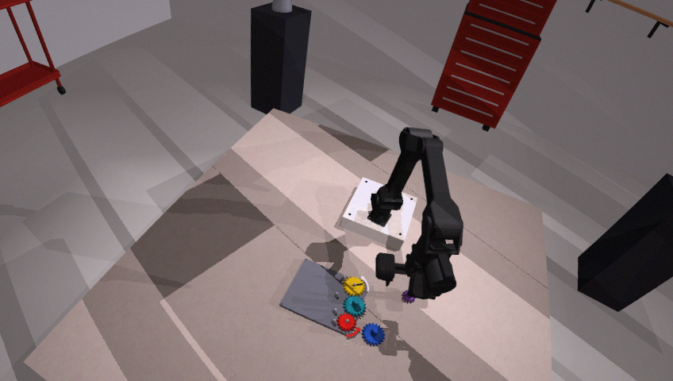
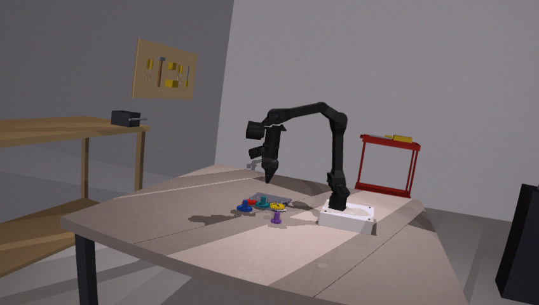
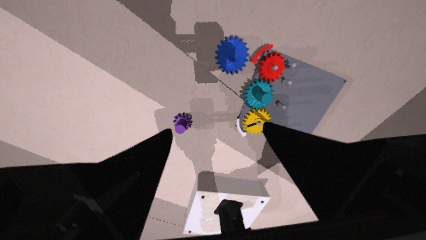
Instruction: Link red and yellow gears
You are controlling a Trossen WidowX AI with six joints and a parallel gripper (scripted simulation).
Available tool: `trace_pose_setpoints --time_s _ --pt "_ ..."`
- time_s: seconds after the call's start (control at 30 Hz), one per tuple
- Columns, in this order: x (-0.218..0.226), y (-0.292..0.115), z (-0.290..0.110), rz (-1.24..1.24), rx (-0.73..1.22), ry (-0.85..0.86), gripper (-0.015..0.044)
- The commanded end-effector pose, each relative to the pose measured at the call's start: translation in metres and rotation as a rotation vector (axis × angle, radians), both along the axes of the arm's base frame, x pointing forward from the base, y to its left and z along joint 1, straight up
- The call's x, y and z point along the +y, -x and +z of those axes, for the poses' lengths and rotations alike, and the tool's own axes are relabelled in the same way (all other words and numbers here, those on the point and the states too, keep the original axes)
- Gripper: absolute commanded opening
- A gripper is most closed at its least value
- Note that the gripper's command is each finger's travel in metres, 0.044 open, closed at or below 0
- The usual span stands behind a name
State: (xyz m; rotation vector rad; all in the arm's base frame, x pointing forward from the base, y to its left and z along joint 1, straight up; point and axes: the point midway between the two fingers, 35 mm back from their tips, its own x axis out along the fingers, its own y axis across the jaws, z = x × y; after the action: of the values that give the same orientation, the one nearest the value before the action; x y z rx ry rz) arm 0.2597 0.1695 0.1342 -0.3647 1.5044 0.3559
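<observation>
The red gear (image 1: 344, 321) (image 3: 270, 68) and striped yellow gear (image 1: 351, 287) (image 3: 252, 128) are on the grey board (image 1: 304, 287) (image 3: 320, 95). A teal gear (image 1: 352, 311) (image 3: 252, 100) sits between them on the board's edge side, its teeth at or very near both; exact seating is too small to tell. Empty pegs show beside them, one peg (image 1: 336, 294) among them. A blue gear (image 1: 373, 334) (image 2: 244, 208) (image 3: 232, 55) and small purple gear (image 1: 407, 296) (image 2: 276, 220) (image 3: 183, 121) stand on the table. My gripper (image 2: 267, 181) (image 3: 218, 129) is open and empty, high above the table, between the purple gear and board in the wrist view.
The white arm base (image 1: 354, 207) (image 2: 346, 223) (image 3: 200, 212) stands behind the board and gears. A red arrow (image 1: 354, 333) (image 3: 262, 51) lies beside the red gear and a white arrow (image 1: 367, 284) (image 3: 240, 127) beside the yellow gear. Arm shadows cross the table.
</observation>
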Motion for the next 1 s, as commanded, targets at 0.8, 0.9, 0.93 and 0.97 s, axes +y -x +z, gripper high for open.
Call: trace_pose_setpoints --time_s 0.8,0.9,0.93,0.97 --pt "0.099 0.098 0.023 0.002 0.017 -0.016 0.044" --pt "0.099 0.098 0.023 0.002 0.017 -0.016 0.044" --pt "0.099 0.098 0.023 0.002 0.017 -0.016 0.044" --pt "0.099 0.098 0.023 0.002 0.017 -0.016 0.044"
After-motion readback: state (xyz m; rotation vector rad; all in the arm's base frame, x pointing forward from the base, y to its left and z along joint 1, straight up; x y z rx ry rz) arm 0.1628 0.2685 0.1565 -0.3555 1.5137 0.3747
